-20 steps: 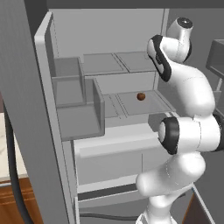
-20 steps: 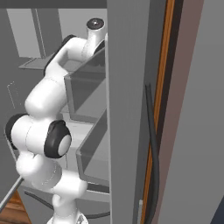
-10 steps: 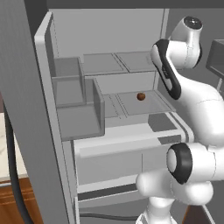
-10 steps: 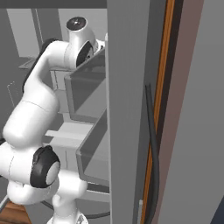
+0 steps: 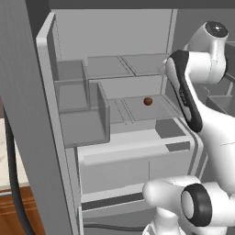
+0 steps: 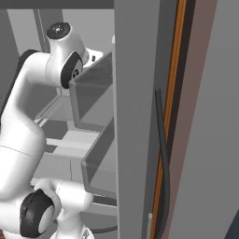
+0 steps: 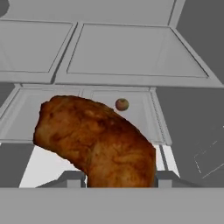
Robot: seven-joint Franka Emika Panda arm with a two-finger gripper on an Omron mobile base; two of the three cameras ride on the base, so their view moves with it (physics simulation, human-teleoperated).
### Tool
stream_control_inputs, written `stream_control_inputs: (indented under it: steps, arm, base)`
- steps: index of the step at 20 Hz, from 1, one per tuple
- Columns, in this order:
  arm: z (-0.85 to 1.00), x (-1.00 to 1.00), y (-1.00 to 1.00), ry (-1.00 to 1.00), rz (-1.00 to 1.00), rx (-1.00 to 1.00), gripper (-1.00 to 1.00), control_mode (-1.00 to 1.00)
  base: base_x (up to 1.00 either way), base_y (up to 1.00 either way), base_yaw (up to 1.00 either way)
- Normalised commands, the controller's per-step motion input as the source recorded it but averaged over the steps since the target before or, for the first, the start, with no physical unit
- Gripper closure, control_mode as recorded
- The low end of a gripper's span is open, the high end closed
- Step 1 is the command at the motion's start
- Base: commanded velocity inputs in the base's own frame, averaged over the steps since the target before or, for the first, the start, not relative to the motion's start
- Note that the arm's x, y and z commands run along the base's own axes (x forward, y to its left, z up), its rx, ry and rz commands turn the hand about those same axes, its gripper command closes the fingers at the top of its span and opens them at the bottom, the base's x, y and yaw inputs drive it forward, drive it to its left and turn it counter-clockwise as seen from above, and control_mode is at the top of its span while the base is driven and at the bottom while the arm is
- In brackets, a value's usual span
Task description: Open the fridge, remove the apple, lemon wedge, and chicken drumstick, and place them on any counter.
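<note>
Arm (image 5: 193, 98) swings back out of the fridge (image 5: 114, 55): in the left base view its upper links shift right, elbow joint (image 5: 199, 211) drops to the bottom edge. In the right base view the wrist (image 6: 63, 51) moves left, away from the door bin (image 6: 93, 93).

A tall brown panel (image 6: 196, 121) stands just right of the open grey door, with an orange strip (image 6: 172, 107) running down its left edge. A plain grey wall (image 6: 217, 154) lies to the right of that panel. Left of the door, low down, sits a sliver of pale worktop (image 5: 5, 160) over a brown wooden cabinet (image 5: 13, 215). The light is flat and even.
</note>
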Motion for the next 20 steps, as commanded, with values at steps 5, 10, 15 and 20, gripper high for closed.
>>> stream_control_inputs:
  steps: [5,10,15,20]
  arm:
    - [0.13,-0.90,0.05,0.00,0.00,0.00,1.00,-1.00]
    - [0.12,-0.89,0.07,0.00,0.00,0.00,1.00,-1.00]
    - [0.11,-0.84,0.12,0.00,0.00,0.00,1.00,-1.00]
    - [0.03,-0.81,0.17,0.00,0.00,0.00,1.00,-1.00]
  base:
    - [0.00,0.00,0.00]
    - [0.00,0.00,0.00]
    - [0.00,0.00,0.00]
    - [0.00,0.00,0.00]
